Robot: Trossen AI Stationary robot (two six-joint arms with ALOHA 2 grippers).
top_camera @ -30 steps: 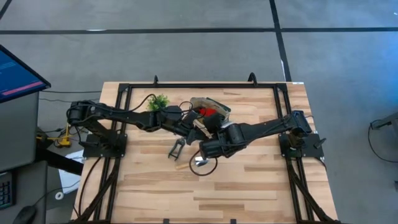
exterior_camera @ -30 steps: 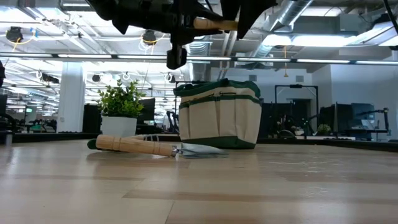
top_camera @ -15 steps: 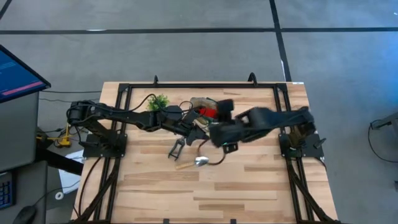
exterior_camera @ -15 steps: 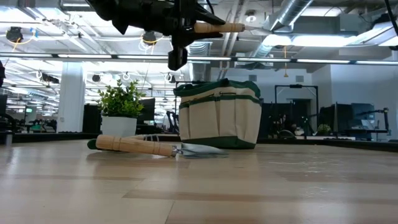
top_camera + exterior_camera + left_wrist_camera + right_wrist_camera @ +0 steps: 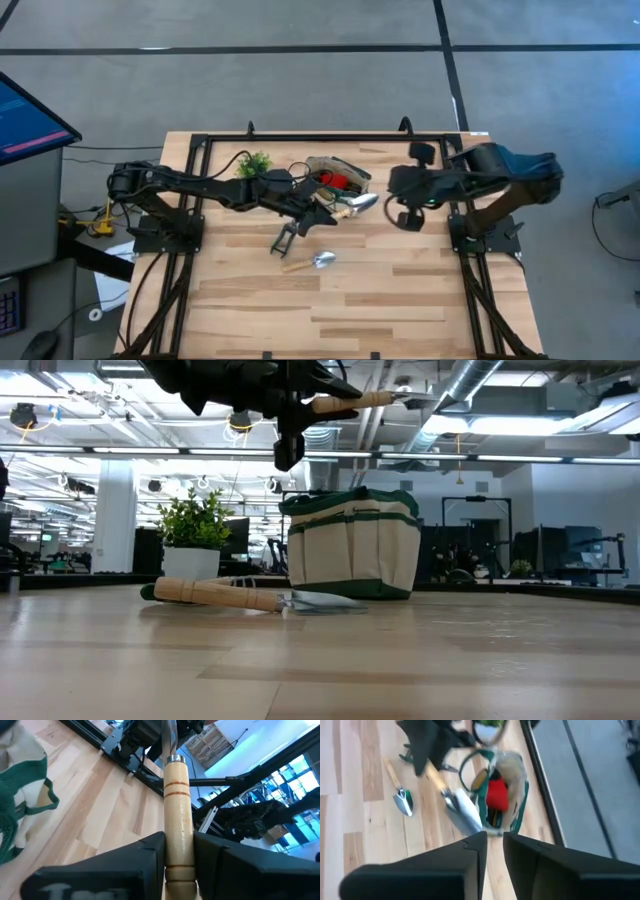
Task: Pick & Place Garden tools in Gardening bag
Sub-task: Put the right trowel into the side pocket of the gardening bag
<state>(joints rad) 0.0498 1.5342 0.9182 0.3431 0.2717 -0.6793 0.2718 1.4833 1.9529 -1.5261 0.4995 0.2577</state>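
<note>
My left gripper (image 5: pixel 325 212) is shut on a wooden-handled trowel (image 5: pixel 352 205) and holds it in the air beside the cream, green-trimmed gardening bag (image 5: pixel 338 172). The bag stands on its base and a red piece (image 5: pixel 496 795) shows inside it. My right gripper (image 5: pixel 493 851) hangs near the table's right side (image 5: pixel 398 190). Its fingers are shut with nothing between them. A smaller trowel (image 5: pixel 312 261) and dark pruning shears (image 5: pixel 283 240) lie flat on the table. My left gripper pinches the trowel's wooden handle (image 5: pixel 178 827) between its two fingers, near the handle's free end. The fingers come level from the table's left and lie along the handle. The trowel is lifted clear and roughly level, its silver blade (image 5: pixel 364 201) pointing toward the table's right.
A small potted plant (image 5: pixel 255 163) stands at the far left of the bag. A black frame (image 5: pixel 300 137) runs around the table's edges. Bare wood lies along the near half of the table (image 5: pixel 330 310).
My right arm has drawn back from the trowel and my left gripper toward the table's right edge and risen out of the low view. The trowel stays in my left gripper, lifted and about level.
</note>
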